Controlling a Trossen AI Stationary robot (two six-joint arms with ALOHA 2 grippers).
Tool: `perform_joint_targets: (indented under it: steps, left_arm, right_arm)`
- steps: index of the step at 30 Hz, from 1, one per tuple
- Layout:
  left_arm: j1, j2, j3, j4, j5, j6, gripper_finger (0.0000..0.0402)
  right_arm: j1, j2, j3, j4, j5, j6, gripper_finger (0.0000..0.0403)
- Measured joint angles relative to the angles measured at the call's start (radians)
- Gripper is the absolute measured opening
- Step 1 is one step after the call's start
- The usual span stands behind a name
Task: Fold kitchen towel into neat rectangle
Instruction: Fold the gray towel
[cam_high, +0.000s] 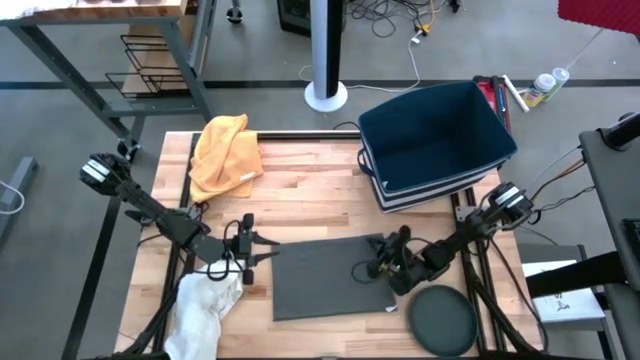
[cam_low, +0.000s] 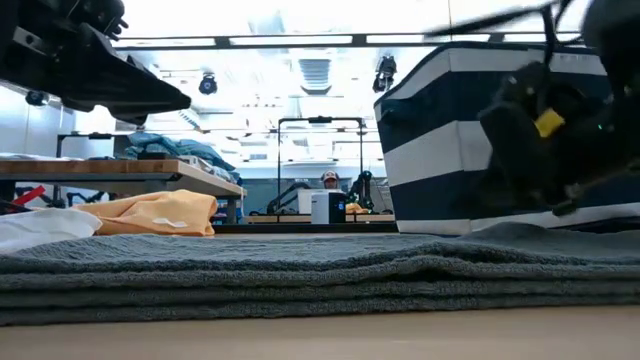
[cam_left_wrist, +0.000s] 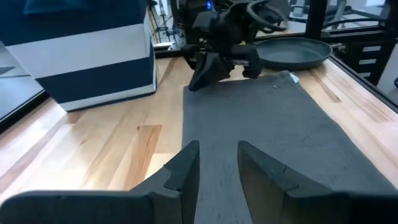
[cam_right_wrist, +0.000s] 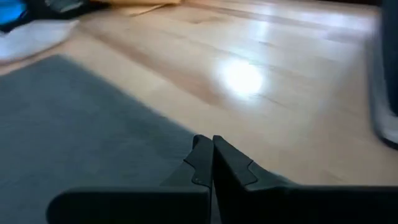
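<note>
The grey kitchen towel (cam_high: 330, 275) lies folded in several layers on the wooden table, near its front edge; the low view shows the stacked layers (cam_low: 320, 275). My left gripper (cam_high: 270, 252) stands open at the towel's left edge, raised above it, fingers (cam_left_wrist: 186, 168) apart and level over the cloth (cam_left_wrist: 267, 137). My right gripper (cam_high: 366, 266) is shut, low over the towel's right part near its far edge. In the right wrist view its closed fingertips (cam_right_wrist: 211, 152) sit over the line between the towel (cam_right_wrist: 74, 143) and bare wood. My right gripper hangs low over the towel's far right edge (cam_left_wrist: 205, 84) with nothing visible between its shut fingers. I cannot tell whether its tips touch the cloth.
A navy and white striped basket (cam_high: 435, 145) stands at the back right. An orange cloth (cam_high: 225, 155) lies at the back left and a white cloth (cam_high: 205, 305) at the front left corner. A dark round pan (cam_high: 442, 318) sits right of the towel.
</note>
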Motion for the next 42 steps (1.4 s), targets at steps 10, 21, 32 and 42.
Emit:
perform_joint_targets:
  steps: [10, 21, 32, 42]
  left_arm:
    - [0.024, 0.0, 0.0, 0.0, 0.0, 0.0, 0.0079]
    - [0.037, 0.026, 0.084, 0.016, -0.003, 0.03, 0.0107]
    - [0.156, 0.392, 0.329, 0.049, 0.005, 0.077, 0.0146]
    - [0.259, 0.656, 0.479, 0.272, 0.183, 0.109, 0.0171]
  right_arm:
    - [0.029, 0.017, -0.133, 0.028, 0.064, 0.012, 0.0]
    - [0.088, -0.018, -0.124, 0.025, 0.13, -0.04, 0.0]
    - [0.173, -0.192, -0.199, 0.081, -0.014, -0.257, 0.0]
    - [0.162, -0.06, -0.334, 0.427, -0.057, -0.317, 0.0]
